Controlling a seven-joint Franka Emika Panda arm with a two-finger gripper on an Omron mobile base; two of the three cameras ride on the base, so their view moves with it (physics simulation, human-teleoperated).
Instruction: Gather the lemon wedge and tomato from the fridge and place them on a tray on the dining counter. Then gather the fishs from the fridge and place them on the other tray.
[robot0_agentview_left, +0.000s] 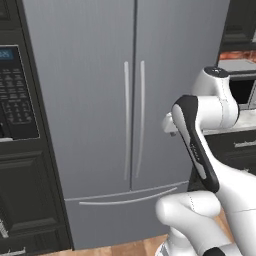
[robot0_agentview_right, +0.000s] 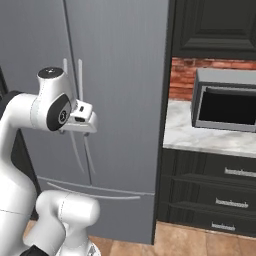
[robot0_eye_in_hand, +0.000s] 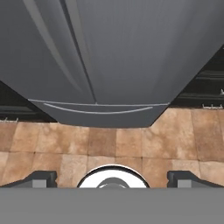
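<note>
Straight ahead of our hand (robot0_eye_in_hand: 112, 177) stands the fridge (robot0_agentview_left: 100, 115), one tall grey steel unit with both doors shut. We count two long curved vertical handles (robot0_agentview_left: 134, 117) side by side at the centre seam, and one bottom drawer (robot0_agentview_left: 125, 215) with a single horizontal pull across its front, also shut.

Our hand hangs in the air in front of the fridge, apart from its doors, at about the height of the handles in the right base view. Its two fingertips (robot0_eye_in_hand: 43, 178) stand far apart at the bottom corners of the hand view, spread as wide as they go, with nothing between them. Seen along the hand, the fridge front runs away above the fingertips and the tiled floor (robot0_eye_in_hand: 113, 140) lies between the fingertips and the drawer.

To the right of our hand, past the fridge's edge, one marble-topped desk (robot0_agentview_right: 200, 135) carries one grey box-shaped appliance (robot0_agentview_right: 225, 105) with a dark open front, set against one red brick wall (robot0_agentview_right: 187, 75). Beneath that desk we count three dark drawer fronts (robot0_agentview_right: 220, 200) stacked one over another, and above it one dark upper cabinet (robot0_agentview_right: 215, 25). To the left of our hand, beside the fridge, sits one dark built-in oven panel (robot0_agentview_left: 15, 95) with rows of buttons, over one dark cabinet door (robot0_agentview_left: 27, 195).
</note>
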